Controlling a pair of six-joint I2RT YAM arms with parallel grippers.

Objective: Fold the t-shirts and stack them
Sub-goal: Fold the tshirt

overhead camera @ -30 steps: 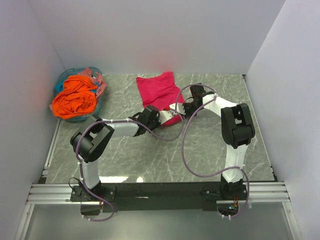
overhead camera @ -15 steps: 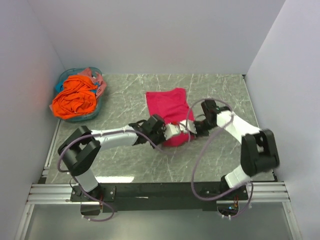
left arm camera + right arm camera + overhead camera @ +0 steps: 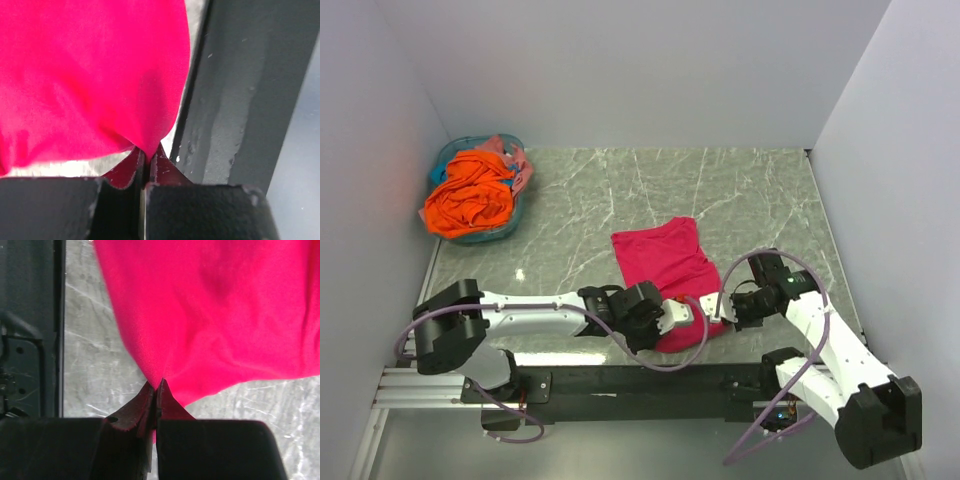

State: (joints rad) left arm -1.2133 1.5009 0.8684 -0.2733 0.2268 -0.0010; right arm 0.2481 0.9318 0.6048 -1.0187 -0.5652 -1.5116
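Note:
The crimson-pink t-shirt (image 3: 665, 265) lies stretched toward the table's near edge, folded narrow. My left gripper (image 3: 682, 318) is shut on its near left corner, and the left wrist view shows the cloth (image 3: 95, 75) pinched in my gripper (image 3: 147, 159). My right gripper (image 3: 725, 312) is shut on the near right corner; in the right wrist view the shirt (image 3: 215, 310) fans out from the gripper (image 3: 159, 386). The bright orange t-shirt (image 3: 470, 195) is heaped in the teal basket (image 3: 449, 156) at the far left, with a paler salmon-pink t-shirt (image 3: 514, 160) under it.
White walls close the table at the back and both sides. The black rail (image 3: 650, 380) with both arm bases runs along the near edge, right beside the grippers; it fills the right of the left wrist view as a black rail (image 3: 240, 90).
Both grippers have dragged the crimson-pink t-shirt from the back middle of the table toward the near edge, keeping hold of its corners. The basket's shirts have not moved.

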